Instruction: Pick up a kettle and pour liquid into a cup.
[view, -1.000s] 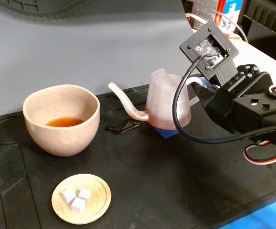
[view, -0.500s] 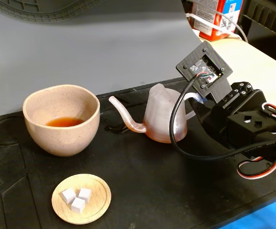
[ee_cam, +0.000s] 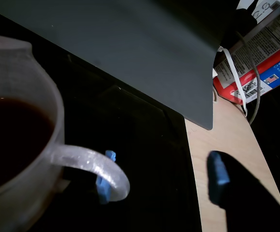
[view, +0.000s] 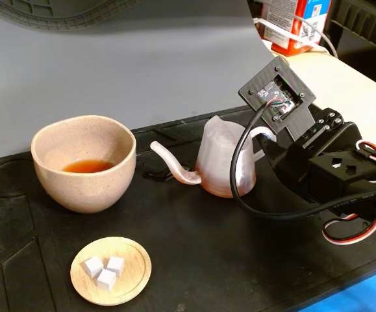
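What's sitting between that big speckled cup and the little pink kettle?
In the fixed view, only the kettle's own spout and a small dark puddle on the black mat lie before the cup.

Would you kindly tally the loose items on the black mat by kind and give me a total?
Kettle: 1
Cup: 1
Wooden dish: 1
White cubes: 3
Total: 6
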Robot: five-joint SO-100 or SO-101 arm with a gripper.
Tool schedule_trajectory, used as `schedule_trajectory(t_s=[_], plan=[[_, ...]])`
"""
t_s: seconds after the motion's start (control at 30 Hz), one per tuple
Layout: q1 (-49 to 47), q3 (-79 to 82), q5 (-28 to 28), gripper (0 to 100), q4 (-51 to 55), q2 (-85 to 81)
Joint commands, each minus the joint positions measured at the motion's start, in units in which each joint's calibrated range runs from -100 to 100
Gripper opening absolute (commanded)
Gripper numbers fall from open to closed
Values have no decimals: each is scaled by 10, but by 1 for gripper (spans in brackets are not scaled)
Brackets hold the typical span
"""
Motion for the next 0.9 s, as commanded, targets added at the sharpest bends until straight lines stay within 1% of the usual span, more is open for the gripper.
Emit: schedule_trajectory(t_s=[0.0,0.4,0.63,0.7,0.73,0.83,0.87], plan=[[3,-15,2,26,-6,-5],[-13,6,1,26,-5,-5],[-12,44,-3,25,-15,-14],[-6,59,-4,25,-47,-15],[-6,77,-4,25,-40,-40],[8,148,-11,25,32,-166],[8,158,-11,25,38,-180]])
